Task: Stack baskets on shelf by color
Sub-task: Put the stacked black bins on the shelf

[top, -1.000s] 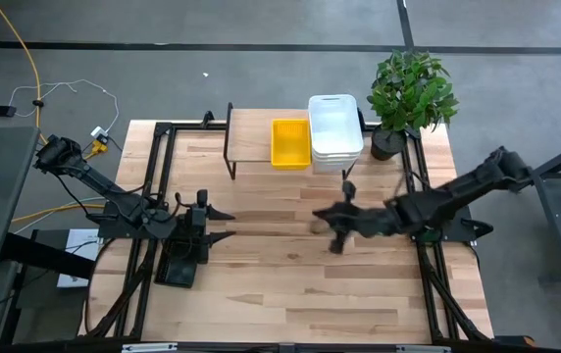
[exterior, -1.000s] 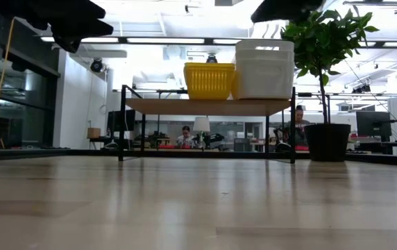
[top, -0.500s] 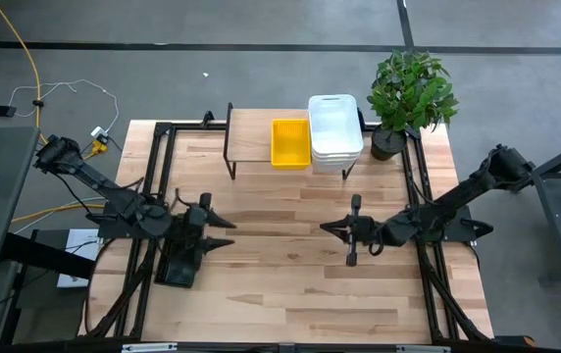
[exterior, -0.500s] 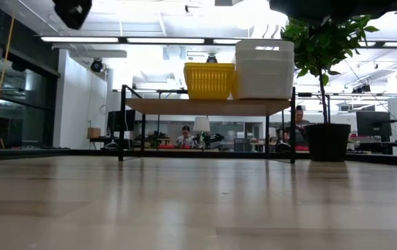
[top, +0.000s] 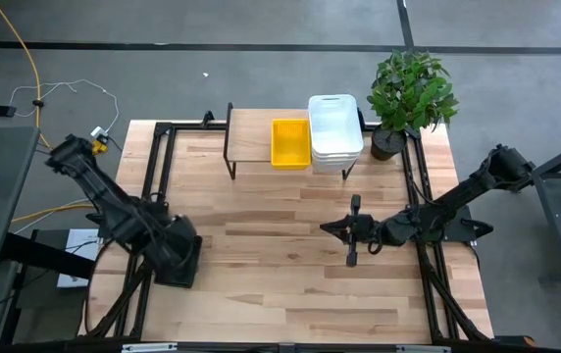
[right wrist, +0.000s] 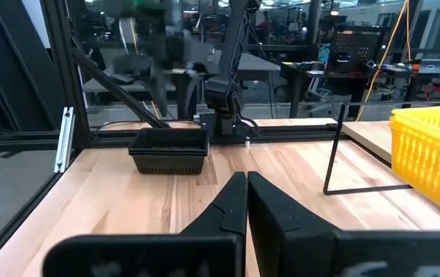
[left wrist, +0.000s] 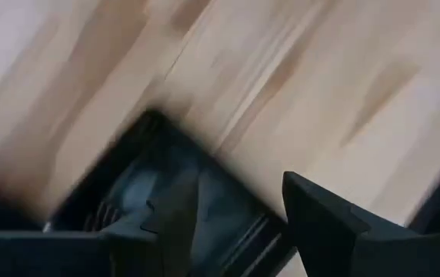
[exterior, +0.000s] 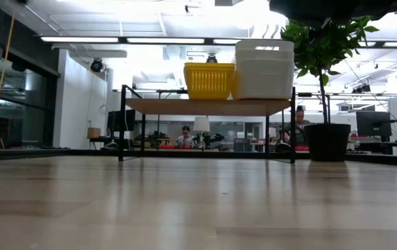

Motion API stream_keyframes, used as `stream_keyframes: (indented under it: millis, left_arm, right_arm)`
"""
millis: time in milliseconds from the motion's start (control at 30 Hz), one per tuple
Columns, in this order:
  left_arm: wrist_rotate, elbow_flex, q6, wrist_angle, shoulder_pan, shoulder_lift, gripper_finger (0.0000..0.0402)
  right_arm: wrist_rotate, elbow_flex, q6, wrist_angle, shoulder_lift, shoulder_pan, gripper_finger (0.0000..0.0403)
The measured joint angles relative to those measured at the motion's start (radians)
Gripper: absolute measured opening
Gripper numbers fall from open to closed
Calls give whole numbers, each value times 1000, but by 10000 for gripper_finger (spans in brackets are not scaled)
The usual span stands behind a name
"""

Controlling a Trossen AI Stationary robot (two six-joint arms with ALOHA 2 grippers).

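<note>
A black slotted basket (right wrist: 170, 150) sits on the table at the near left. In the high view it (top: 168, 275) is mostly hidden under my left arm. My left gripper (left wrist: 239, 178) is open and points down over it (left wrist: 166, 192), one finger above the inside and one beyond its rim; it also shows in the high view (top: 180, 257). My right gripper (top: 326, 227) is shut and empty over the table's middle right; its fingers (right wrist: 245, 181) meet. On the shelf (top: 261, 147) a yellow basket (top: 290, 143) stands beside a stack of white baskets (top: 335, 129).
A potted plant (top: 410, 93) stands at the far right corner beside the shelf. Black frame rails (top: 155, 176) run along the table's left and right edges. The shelf's left part is bare board. People sit in the room behind the shelf (exterior: 184, 135).
My left gripper has swung from pointing toward the table's right, tipped downward and gone toward the near left, onto the black basket. My right gripper has drawn back a little toward the table's right edge and then kept still.
</note>
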Motion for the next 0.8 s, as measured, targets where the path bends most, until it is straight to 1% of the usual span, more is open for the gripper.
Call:
stream_keyframes:
  millis: [100, 200, 333, 533, 667, 800]
  left_arm:
    - [60, -6, -139, -108, -56, 43, 176]
    - [72, -6, -245, -196, -110, 83, 176]
    - [93, -7, -342, -239, -163, 130, 176]
    - [141, -22, -420, -220, -237, 192, 176]
    - [184, -112, -464, -140, -267, 197, 176]
    - [256, -216, -482, -40, -269, 191, 176]
  right_arm:
    - [-1, 0, 0, -7, 0, 0, 0]
    - [-1, 1, 0, -8, 0, 0, 0]
    - [-1, 1, 18, -13, 0, 0, 0]
    - [-1, 1, 35, -38, 0, 0, 0]
    - [-1, 1, 48, -39, 0, 0, 0]
    - [-1, 1, 49, -39, 0, 0, 0]
